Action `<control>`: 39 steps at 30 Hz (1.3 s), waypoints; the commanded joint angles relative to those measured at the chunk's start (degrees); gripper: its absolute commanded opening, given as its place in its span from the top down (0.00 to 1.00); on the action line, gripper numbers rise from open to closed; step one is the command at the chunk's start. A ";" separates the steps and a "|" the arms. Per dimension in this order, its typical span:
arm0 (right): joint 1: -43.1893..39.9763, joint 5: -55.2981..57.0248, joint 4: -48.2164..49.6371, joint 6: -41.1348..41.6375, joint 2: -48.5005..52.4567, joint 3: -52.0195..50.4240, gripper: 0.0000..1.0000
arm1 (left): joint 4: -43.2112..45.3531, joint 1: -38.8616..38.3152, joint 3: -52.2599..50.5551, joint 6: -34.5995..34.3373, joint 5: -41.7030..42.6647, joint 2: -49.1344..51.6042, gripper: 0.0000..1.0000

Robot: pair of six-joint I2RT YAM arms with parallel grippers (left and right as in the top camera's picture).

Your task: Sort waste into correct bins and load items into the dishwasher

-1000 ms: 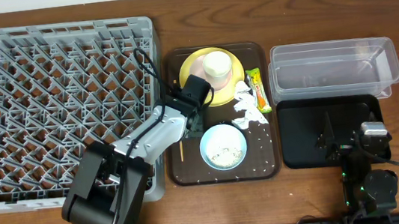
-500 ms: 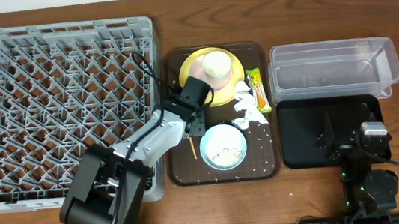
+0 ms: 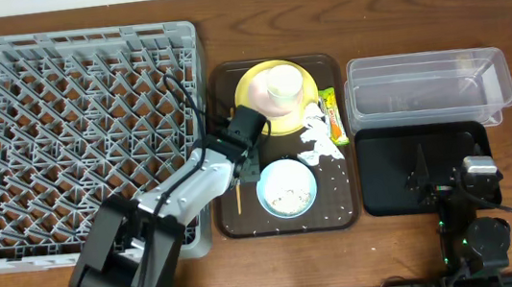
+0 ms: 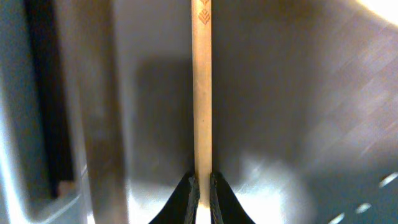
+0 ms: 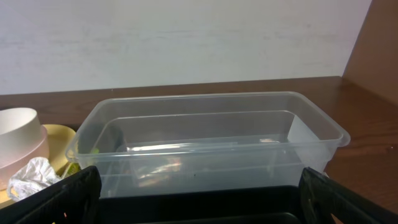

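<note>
Left gripper (image 3: 242,167) jaws are pinched shut on the chopsticks (image 3: 239,198). Right gripper (image 3: 431,179) jaws are spread wide with nothing in them.

Overhead: the chopsticks lie along the left edge of the brown tray (image 3: 232,225), just beside the bowl (image 3: 287,186), with one end pointing at the near table edge. The left gripper sits over their middle. Rack (image 3: 81,134) is just left of the tray. Plate (image 3: 248,91) with cup (image 3: 284,84) is at the tray's far end. Paper (image 3: 316,137) and wrapper (image 3: 332,115) are on its right side. The right gripper hangs over the black tray (image 3: 385,172), with the tub (image 3: 425,57) beyond it.

Left wrist: the fingertips (image 4: 193,186) meet on the wood, and the chopsticks (image 4: 201,93) run straight out from the jaws, centred. Only one stick shows, so I can't tell if both are caught. Whether they are lifted or on the tray surface is unclear.

Handling, as a judgement: light, stiff, thin and smooth. A grip near the middle is likely to keep them fairly steady, but a second stick could slip free. They are narrow enough to drop through the rack lattice, so lay them across the pegs.

Right wrist: the fingers (image 5: 62,199) sit at the frame's corners, wide apart, with an empty gap. Tub (image 5: 205,124) is dead ahead and holds nothing. Cup (image 5: 18,127), plate (image 5: 59,140) and paper (image 5: 31,177) are off to the left.
</note>
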 commanded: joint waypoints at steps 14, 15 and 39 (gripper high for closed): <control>0.50 0.79 -0.24 0.57 -0.13 -0.04 0.01 | -4.37 4.28 -0.28 13.09 -18.62 -26.75 0.92; 0.50 0.79 -0.24 0.57 -0.13 -0.04 0.01 | -4.35 5.62 -0.28 13.11 -18.16 -25.79 0.92; 0.50 0.79 -0.24 0.57 -0.13 -0.04 0.01 | -6.73 13.40 0.92 9.03 19.87 -35.30 0.53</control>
